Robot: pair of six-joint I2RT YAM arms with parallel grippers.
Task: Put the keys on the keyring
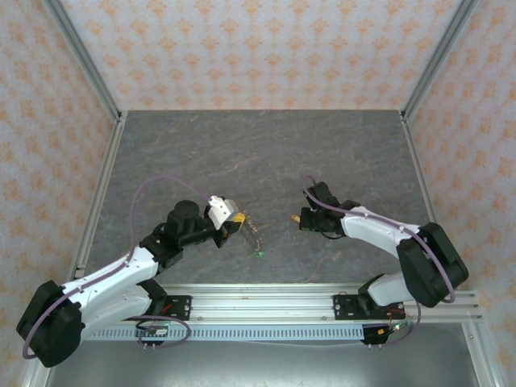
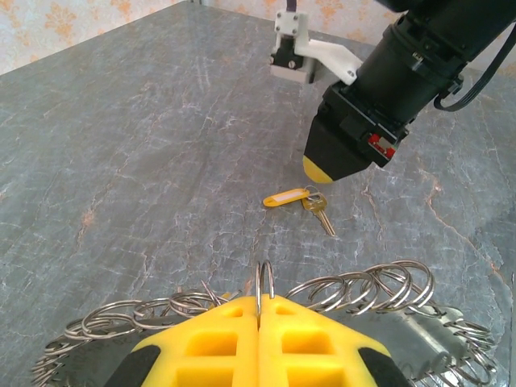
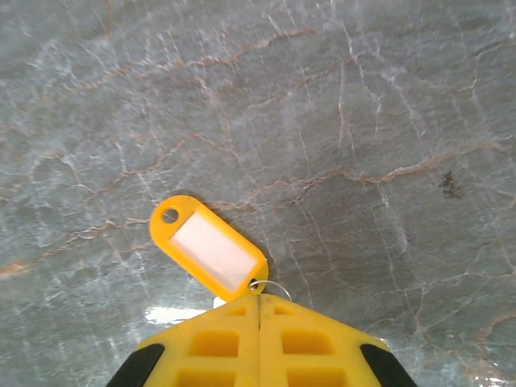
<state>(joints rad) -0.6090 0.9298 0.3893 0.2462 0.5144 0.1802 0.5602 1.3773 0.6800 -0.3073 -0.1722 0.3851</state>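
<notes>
Surface: grey marbled table (image 1: 266, 153), orange-patterned walls (image 1: 258, 48) on 3 sides; arms mounted at near edge.

Item 1, keyring (image 2: 363, 286): loop of many linked silver rings; off the table, hanging at the L fingertips, left of centre.
Item 2, left gripper (image 2: 260, 306): fingers pressed together, pinching one upright ring of keyring.
Item 3, brass key (image 2: 320, 216): flat on table, centre-right, joined by small ring to yellow tag (image 3: 211, 254) w/ white label.
Item 4, right gripper (image 3: 260, 302): fingers pressed together right at tag's small ring; whether it's actually gripped, can't tell.
Item 5, green piece (image 1: 260, 255): on the hanging keyring, at its lower, near end.
</notes>
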